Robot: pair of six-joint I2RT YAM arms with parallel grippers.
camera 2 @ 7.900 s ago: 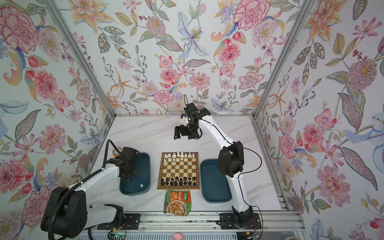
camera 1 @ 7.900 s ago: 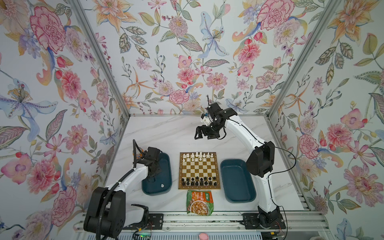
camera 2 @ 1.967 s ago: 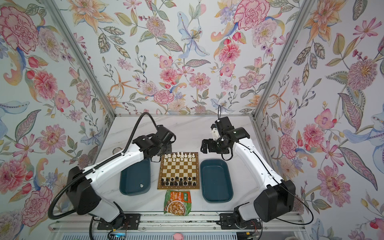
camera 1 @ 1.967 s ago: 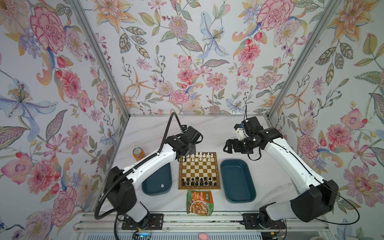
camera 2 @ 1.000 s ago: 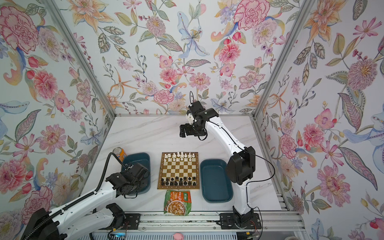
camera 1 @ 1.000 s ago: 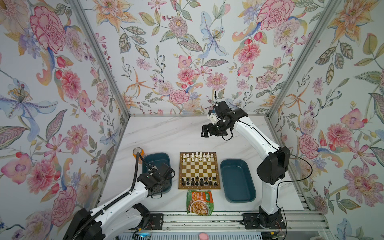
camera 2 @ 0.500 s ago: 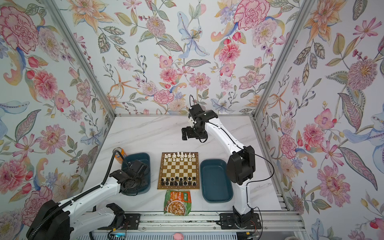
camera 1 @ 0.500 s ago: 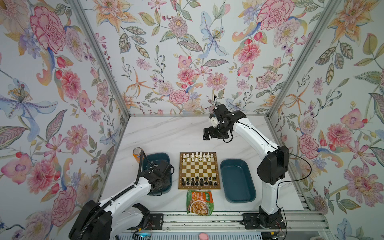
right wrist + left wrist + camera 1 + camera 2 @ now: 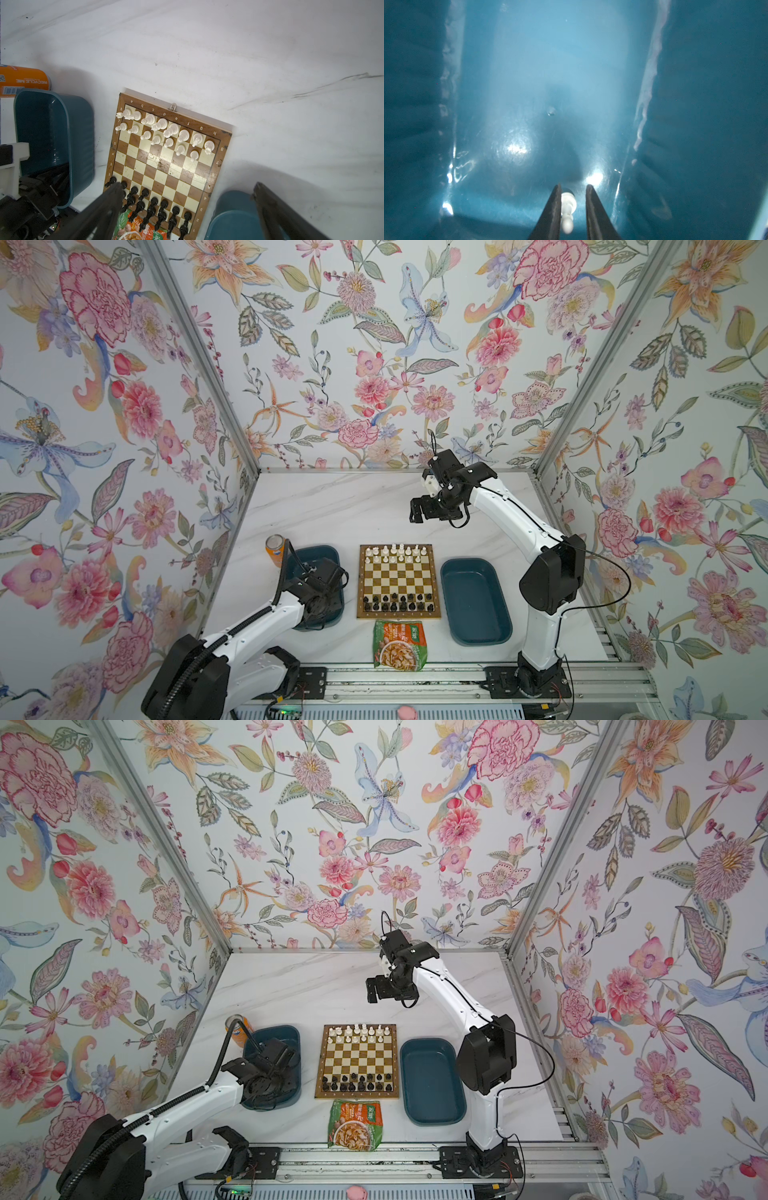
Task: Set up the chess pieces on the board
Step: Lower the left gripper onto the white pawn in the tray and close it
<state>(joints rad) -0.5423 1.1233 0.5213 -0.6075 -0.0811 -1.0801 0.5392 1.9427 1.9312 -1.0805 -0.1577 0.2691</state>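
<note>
Your left gripper [image 9: 573, 187] is inside the teal tray [image 9: 695, 104] off the board's [image 9: 397, 616] left edge, jaws narrowly parted around a white pawn [image 9: 568, 207]. Your right gripper [image 9: 187, 184] hangs wide open beyond the board's far edge; an orange can [image 9: 275, 549] stands by the tray's far-left corner

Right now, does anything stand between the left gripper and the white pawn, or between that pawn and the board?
Nothing visible separates them: the white pawn lies on the tray floor, between the jaws of the left gripper. Toward the board, only the tray's own wall has to be cleared.
</note>
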